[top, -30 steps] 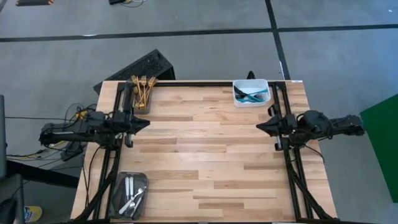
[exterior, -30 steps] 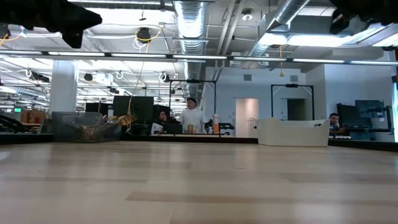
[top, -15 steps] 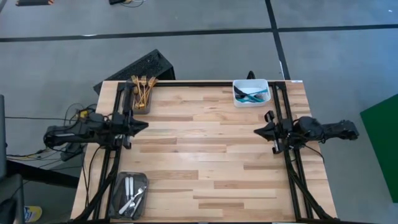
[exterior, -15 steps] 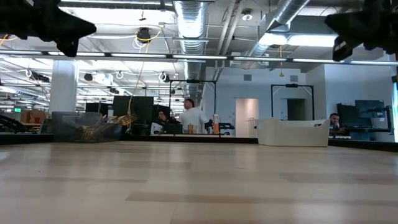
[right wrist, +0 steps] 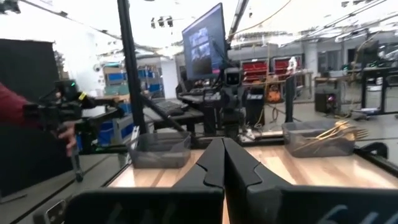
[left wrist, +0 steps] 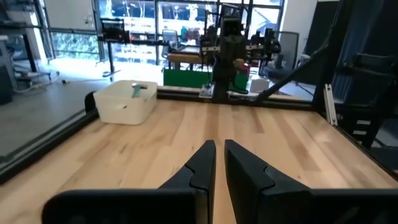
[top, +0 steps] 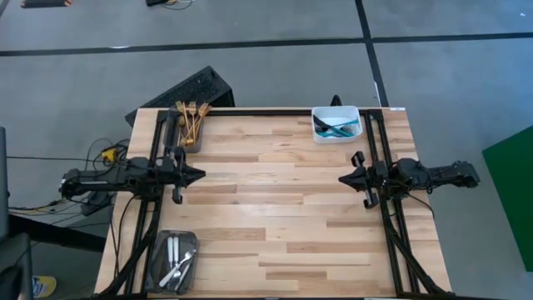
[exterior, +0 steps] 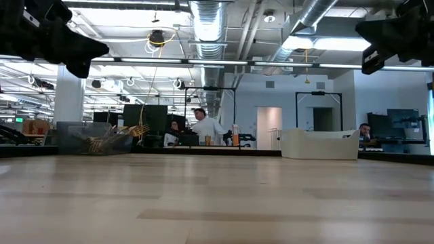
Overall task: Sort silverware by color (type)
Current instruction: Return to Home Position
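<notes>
The silverware lies sorted in three containers. Gold forks stick out of a dark tray (top: 190,127) at the far left corner. Blue-handled pieces lie in a white bin (top: 336,125) at the far right. Silver and white pieces fill a dark tray (top: 176,260) at the near left corner. My left gripper (top: 201,175) hangs level over the table's left side, shut and holding nothing. My right gripper (top: 341,177) faces it from the right side, also shut and holding nothing. Both hang well above the wood in the low view, the left gripper (exterior: 83,59) and the right gripper (exterior: 369,47).
Black frame rails (top: 385,208) run along the left and right sides of the table under each arm. The middle of the wooden table (top: 275,200) is bare. A black box-like object lies on the floor beyond the far left corner. People sit and stand in the room behind (exterior: 207,127).
Both arms have sunk toward the table, the right one mostly earlier in the second, the left one later. Both grippers have stayed shut with nothing in them. The silverware and containers have kept still.
</notes>
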